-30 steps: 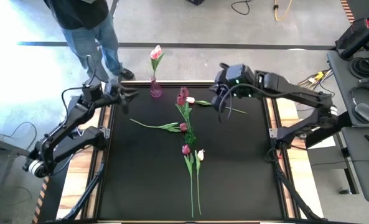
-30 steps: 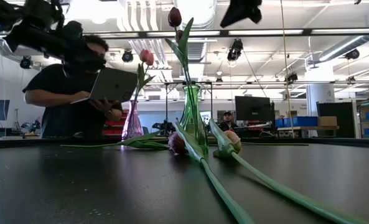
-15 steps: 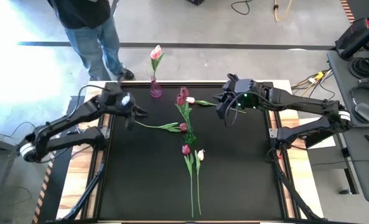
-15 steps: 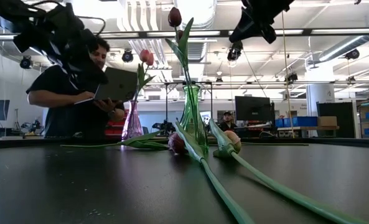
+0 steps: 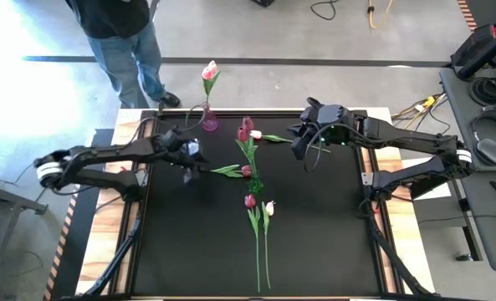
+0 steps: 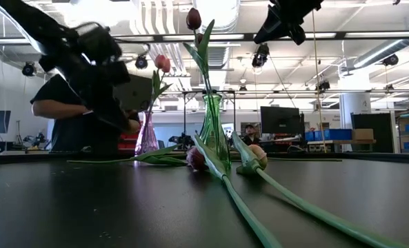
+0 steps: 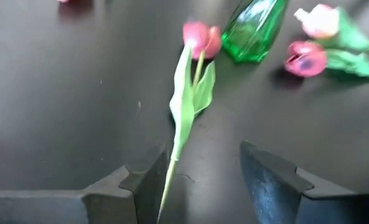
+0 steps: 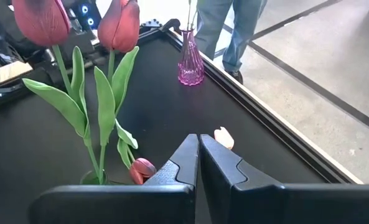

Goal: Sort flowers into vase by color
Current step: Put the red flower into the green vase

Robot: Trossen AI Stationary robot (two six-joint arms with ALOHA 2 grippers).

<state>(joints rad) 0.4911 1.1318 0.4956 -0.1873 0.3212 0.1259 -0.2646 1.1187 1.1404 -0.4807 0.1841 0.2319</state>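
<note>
I see my left tool [image 7: 200, 180] spread wide, straddling the stem of a dark tulip [image 7: 201, 39] lying on the desk [image 5: 189, 251]; right tool [image 8: 198, 163] pressed narrow, empty, near the green vase [image 5: 254, 183].

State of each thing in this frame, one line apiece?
Left tool: open, straddling the stem of a loose flower.
Right tool: shut, empty, raised.
Loose flower: lying flat.
Green vase: upright, holding two dark tulips.
Pink vase: upright, holding one pale tulip.
</note>
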